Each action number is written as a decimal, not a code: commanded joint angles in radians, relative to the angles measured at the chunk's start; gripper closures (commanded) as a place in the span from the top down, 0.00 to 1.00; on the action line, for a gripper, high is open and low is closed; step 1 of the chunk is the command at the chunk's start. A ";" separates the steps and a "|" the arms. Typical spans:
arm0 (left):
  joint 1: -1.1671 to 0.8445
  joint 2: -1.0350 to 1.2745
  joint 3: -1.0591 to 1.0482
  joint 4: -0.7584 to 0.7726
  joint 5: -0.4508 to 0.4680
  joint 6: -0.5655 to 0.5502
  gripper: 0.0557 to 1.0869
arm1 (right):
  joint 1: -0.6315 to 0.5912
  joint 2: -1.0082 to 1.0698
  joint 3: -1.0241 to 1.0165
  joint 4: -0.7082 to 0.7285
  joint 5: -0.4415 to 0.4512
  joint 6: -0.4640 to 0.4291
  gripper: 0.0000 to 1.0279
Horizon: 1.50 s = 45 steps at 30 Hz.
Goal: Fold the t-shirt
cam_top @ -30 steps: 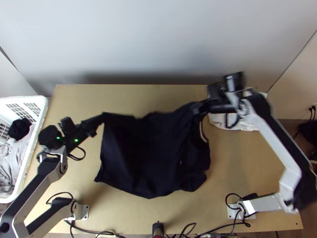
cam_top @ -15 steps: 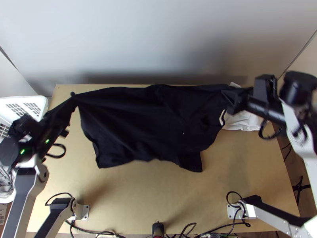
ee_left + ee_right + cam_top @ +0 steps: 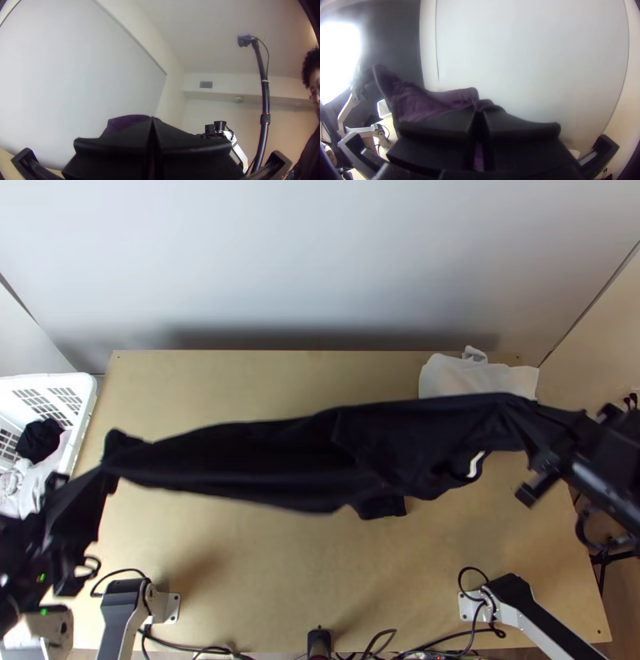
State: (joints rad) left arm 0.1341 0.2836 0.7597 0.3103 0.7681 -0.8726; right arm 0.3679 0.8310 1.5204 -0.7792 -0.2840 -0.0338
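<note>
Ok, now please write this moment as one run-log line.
left claw: shut on dark t-shirt | right claw: shut on t-shirt | t-shirt: stretched between claws | white cloth: on table

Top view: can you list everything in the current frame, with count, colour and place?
T-shirt: 1, black, stretched and bunched between the grippers, across the table
White cloth: 1, white, table's far right corner
Basket: 1, white, left of the table
Dark cloth: 1, black, in the basket
Pale laundry: count unclear, whitish, in the basket
Table: 1, light wood, centre
Wall panel: 1, pale grey, behind the table
Cables: several, black, near edge
Arms: 2, silver and black, left and right
Left gripper: 1, black, shirt's left end
Right gripper: 1, black, shirt's right end
</note>
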 commanded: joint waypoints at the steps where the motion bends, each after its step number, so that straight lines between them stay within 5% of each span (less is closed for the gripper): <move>1: 0.021 -0.116 0.038 -0.010 0.016 -0.108 0.03 | 0.036 -0.084 0.018 -0.037 0.005 0.017 0.03; 13: 0.056 -0.133 0.105 -0.007 0.031 -0.256 0.03 | 0.071 -0.136 0.058 -0.157 -0.075 0.008 0.03; 24: 0.140 -0.162 -0.007 0.021 0.157 -0.373 0.03 | 0.089 -0.145 -0.134 -0.158 -0.219 0.123 0.03; 31: 0.142 -0.164 -0.183 0.021 0.180 -0.256 0.03 | 0.200 -0.150 -0.405 -0.008 -0.211 0.196 0.03; 38: 0.113 0.000 -0.346 0.026 0.145 -0.014 0.03 | 0.229 -0.036 -0.574 0.190 -0.195 0.198 0.03; 45: -0.228 0.333 -0.393 0.049 -0.107 0.299 0.03 | 0.200 0.175 -0.614 0.353 -0.195 0.202 0.03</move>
State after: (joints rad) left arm 0.1478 0.3542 0.4297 0.3389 0.8337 -0.8173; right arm 0.5835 0.8417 0.9787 -0.5682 -0.4801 0.1612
